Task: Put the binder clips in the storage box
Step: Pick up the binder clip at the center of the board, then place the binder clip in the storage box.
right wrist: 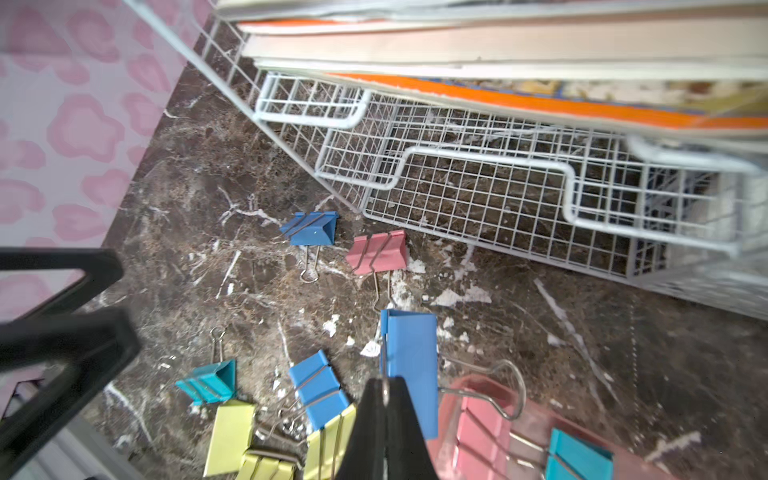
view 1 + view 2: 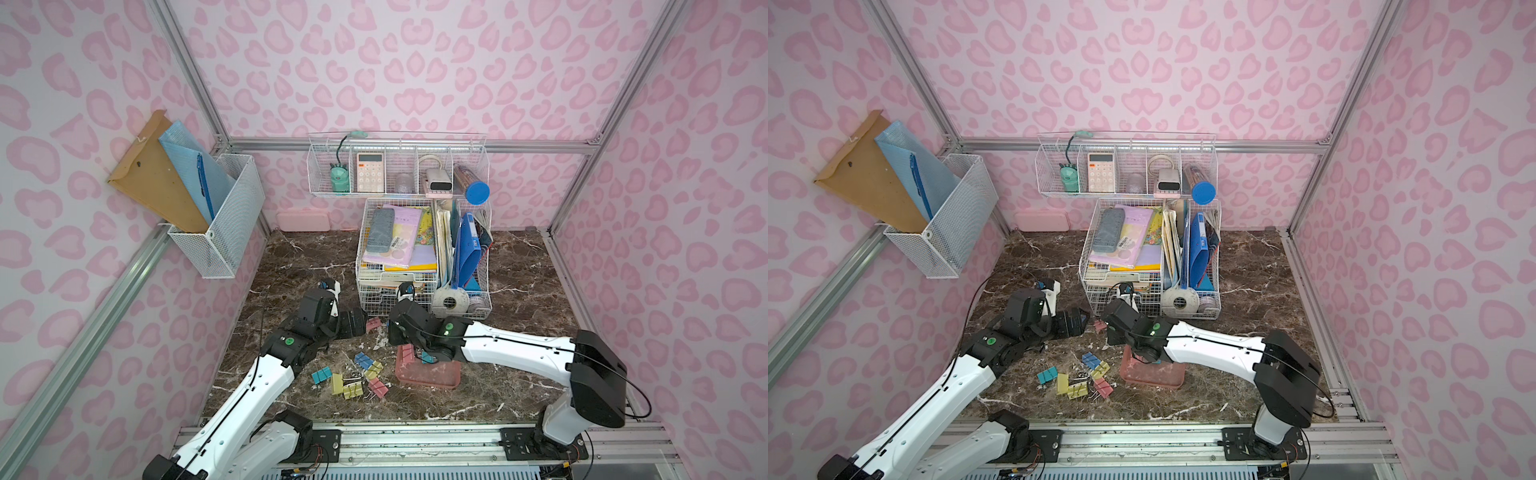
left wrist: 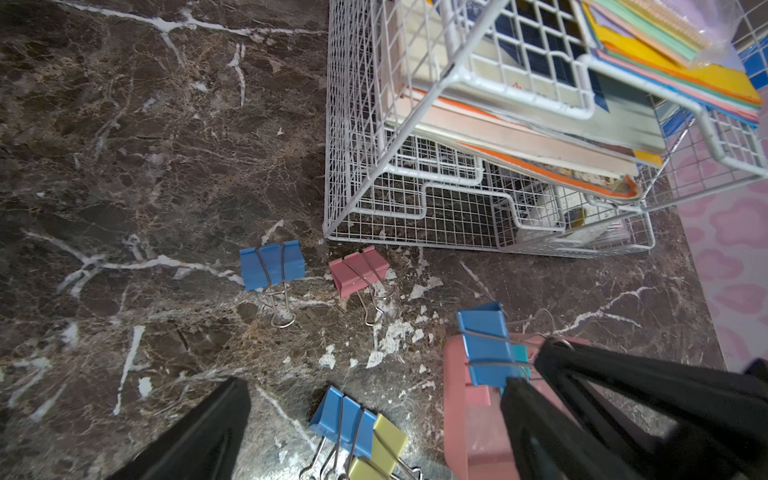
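While our left claw (image 3: 376, 386) hangs wide and empty, our right claw (image 1: 384, 409) pinches a blue metal binder clip (image 1: 411, 361) over a corner of the translucent pinkish-red plastic storage box (image 2: 432, 374), near the front edge of the dark marble surface (image 2: 519, 353); next, we judge, release it fully inside the rim.

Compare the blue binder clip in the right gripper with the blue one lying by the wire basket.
The held blue clip is pinched by a wire handle in the shut right gripper; the basket-side blue clip lies free on the table. The held blue clip is at the storage box rim; the basket-side blue clip lies beside a pink clip, outside the box. Both are blue with silver wire handles.
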{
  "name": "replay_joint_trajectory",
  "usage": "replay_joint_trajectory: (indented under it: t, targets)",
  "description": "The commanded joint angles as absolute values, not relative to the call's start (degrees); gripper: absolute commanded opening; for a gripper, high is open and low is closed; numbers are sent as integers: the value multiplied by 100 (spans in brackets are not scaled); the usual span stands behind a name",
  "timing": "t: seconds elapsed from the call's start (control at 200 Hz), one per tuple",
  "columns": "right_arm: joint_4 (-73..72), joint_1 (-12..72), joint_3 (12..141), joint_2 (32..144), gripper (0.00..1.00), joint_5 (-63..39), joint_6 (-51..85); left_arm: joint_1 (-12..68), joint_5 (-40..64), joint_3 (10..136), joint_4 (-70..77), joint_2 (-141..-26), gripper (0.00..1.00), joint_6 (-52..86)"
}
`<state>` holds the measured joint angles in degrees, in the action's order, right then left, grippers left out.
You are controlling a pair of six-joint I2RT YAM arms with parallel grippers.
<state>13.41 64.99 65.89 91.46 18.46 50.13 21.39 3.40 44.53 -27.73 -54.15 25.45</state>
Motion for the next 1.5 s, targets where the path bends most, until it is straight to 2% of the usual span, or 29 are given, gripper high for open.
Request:
replay_joint_trajectory:
  t: [0.0, 0.175, 0.385, 0.58, 0.865, 1.315, 1.395, 1.5]
  targets:
    - [1443, 6676, 6249, 8591, 0, 2274, 5606, 2136, 333, 4492, -2856, -5435, 99, 2470]
    - [2195, 7027, 5457, 7417, 0, 2706, 6251, 2131, 360, 4487, -2766, -5475, 99, 2435]
    - [2530, 6876, 4274, 6499, 0, 2870, 6516, 2136, 373, 4482, -2689, -5525, 99, 2416]
    - [2208, 6174, 3851, 6521, 0, 2314, 6320, 2136, 405, 4478, -2767, -5494, 99, 2452]
    - [1423, 6126, 3732, 6917, 0, 1851, 6380, 2136, 343, 4410, -2779, -5438, 99, 2452]
    - [642, 6012, 3603, 7670, 0, 1750, 6586, 2136, 405, 4380, -2760, -5487, 99, 2483]
    - [651, 6013, 3567, 7699, 6, 1775, 6618, 2136, 404, 4368, -2758, -5488, 99, 2503]
    - [762, 6004, 3560, 7665, 22, 1792, 6670, 2136, 431, 4359, -2751, -5501, 99, 2505]
